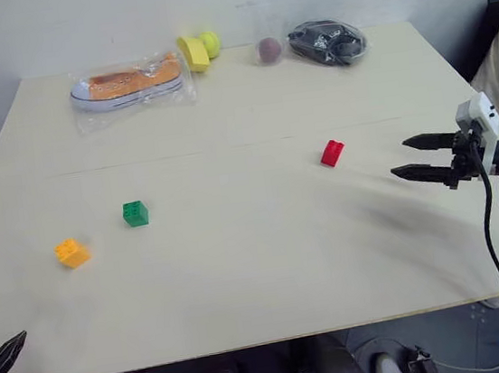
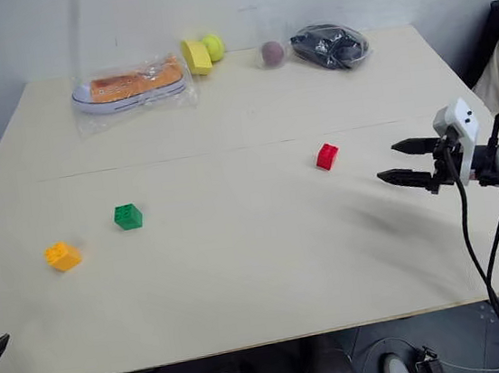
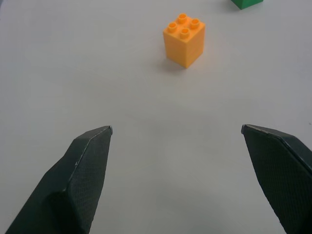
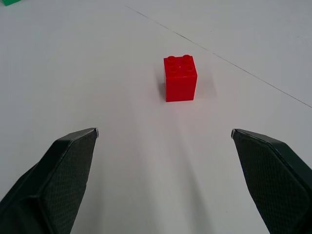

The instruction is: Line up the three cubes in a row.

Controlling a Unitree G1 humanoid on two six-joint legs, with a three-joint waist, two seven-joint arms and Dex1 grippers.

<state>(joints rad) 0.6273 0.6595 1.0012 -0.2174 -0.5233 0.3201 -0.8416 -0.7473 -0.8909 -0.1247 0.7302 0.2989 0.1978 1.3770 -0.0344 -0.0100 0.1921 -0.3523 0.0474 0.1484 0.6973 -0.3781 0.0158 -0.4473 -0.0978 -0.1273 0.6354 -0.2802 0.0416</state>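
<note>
Black and tapered, the left gripper (image 3: 176,130) pokes in at the near left corner of the desk (image 1: 245,296), low over the front edge. In the left wrist view its fingers (image 3: 83,170) stand spread as wide as they go, with nothing between them but bare desk. Ahead of them, well clear of the tips, sits the orange-yellow cube (image 1: 72,253), studs up, and the green cube (image 1: 135,213) lies just past it, farther in and a little to the right.

On the right side, the right gripper (image 1: 420,156) reaches in from the desk's right edge, held above the surface and pointing across toward the left, nearly level with a slight downward tilt. One finger shows above the other in the head views, and a black cable loops down from the wrist. Its fingers (image 4: 63,165) are also fully parted and hold nothing. Straight ahead of them, near but not touching, stands the red cube (image 1: 332,153), upright, just this side of a thin seam line that runs across the desk.

So the three cubes lie apart: orange-yellow nearest the left front, green beside it, red well off to the right.

Along the far edge lie a shoe in a clear bag (image 1: 128,83), a yellow block, a yellow-green ball (image 1: 198,50), a small dark ball (image 1: 269,49) and a bagged black bundle (image 1: 327,42).
</note>
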